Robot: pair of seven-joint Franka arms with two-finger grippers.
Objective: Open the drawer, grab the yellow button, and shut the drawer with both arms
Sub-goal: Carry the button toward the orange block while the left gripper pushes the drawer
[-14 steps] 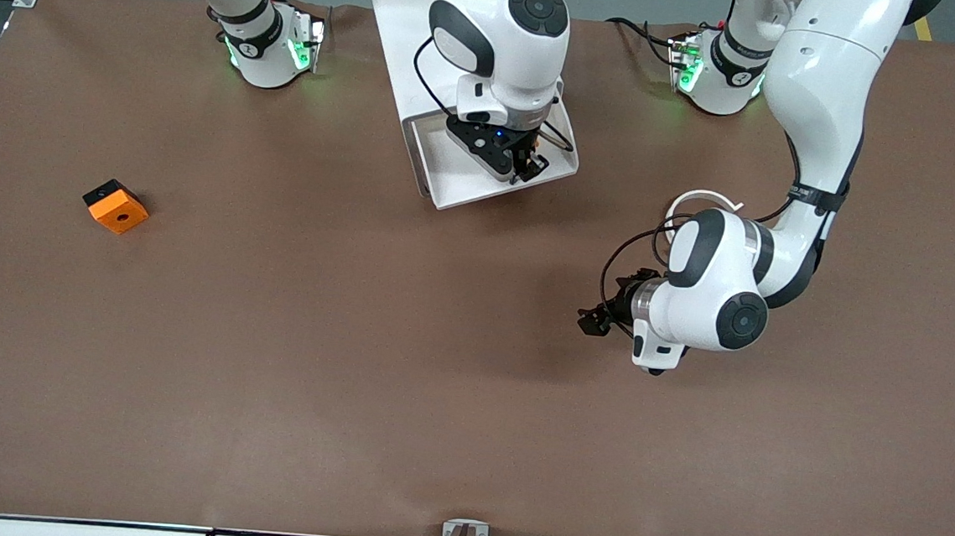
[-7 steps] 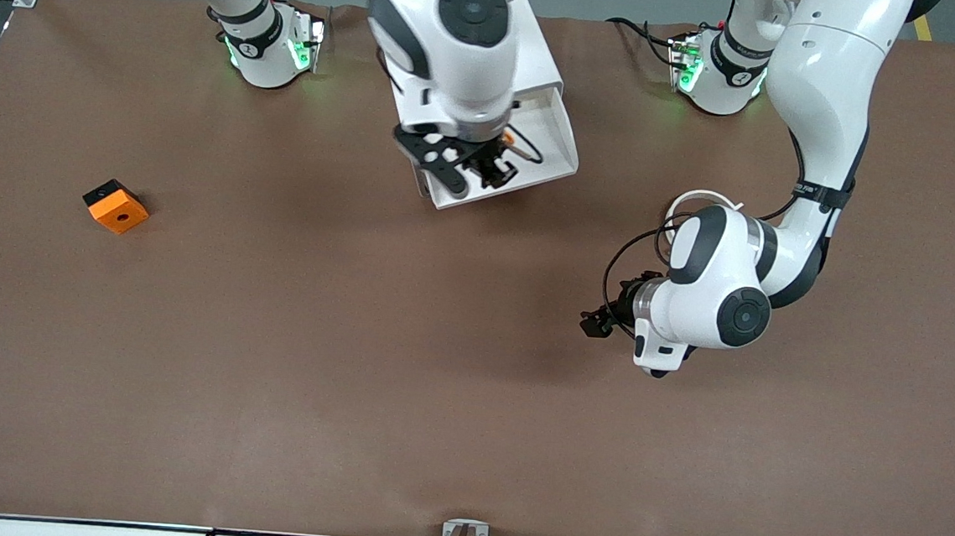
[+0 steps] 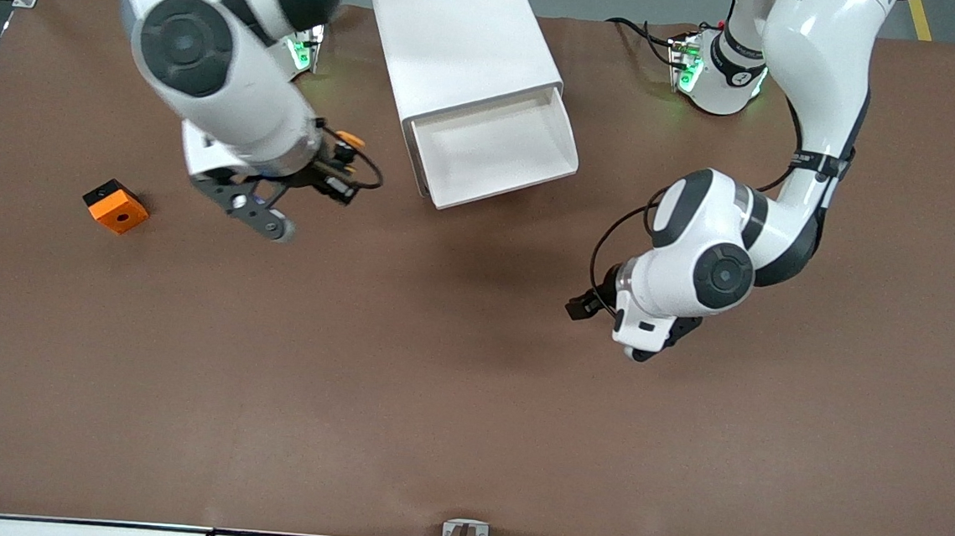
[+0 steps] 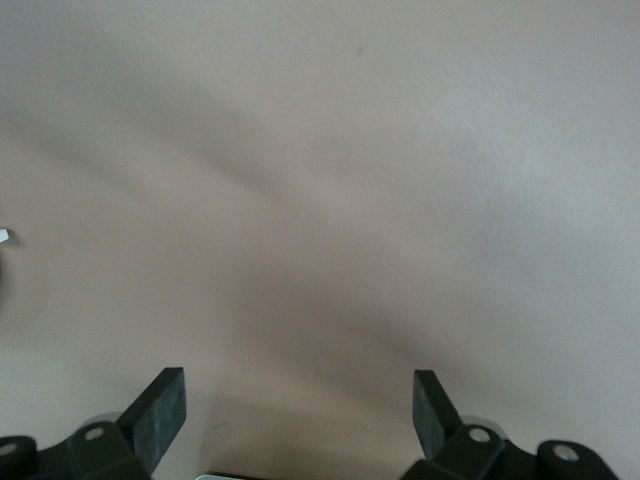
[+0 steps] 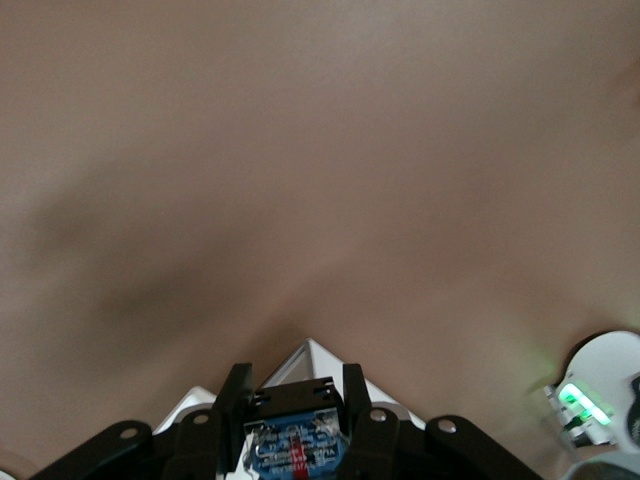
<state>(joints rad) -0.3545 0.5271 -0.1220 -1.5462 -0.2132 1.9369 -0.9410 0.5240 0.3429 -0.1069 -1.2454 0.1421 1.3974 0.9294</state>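
the button (image 3: 350,139), orange cap showing, is pinched in the right gripper (image 3: 339,176), which has left the drawer (image 3: 494,147) and now hangs over bare table (image 3: 468,402) between the drawer and the orange block (image 3: 115,206), toward the right arm's end. in the right wrist view the fingers (image 5: 236,392) are clamped narrow on a small dark-blue body (image 5: 296,442), which i take for the button.

what has changed: a second ago this gripper was down inside the open drawer; half a second ago it was lifting above the tray; now it has swung well clear of it, and the drawer shows white and empty. that suggests the take is done, and what remains is to set the button down and shut the drawer.

the left gripper (image 3: 580,305) is spread wide and holds nothing; its wrist view shows both fingers (image 4: 160,405) far apart over plain table. it hovers over the table, nearer to the front camera than the drawer and toward the left arm's end. compared with the earlier frames it has drifted slightly toward the drawer, perhaps readying to push it closed. the drawer stays pulled out and the block has not moved.
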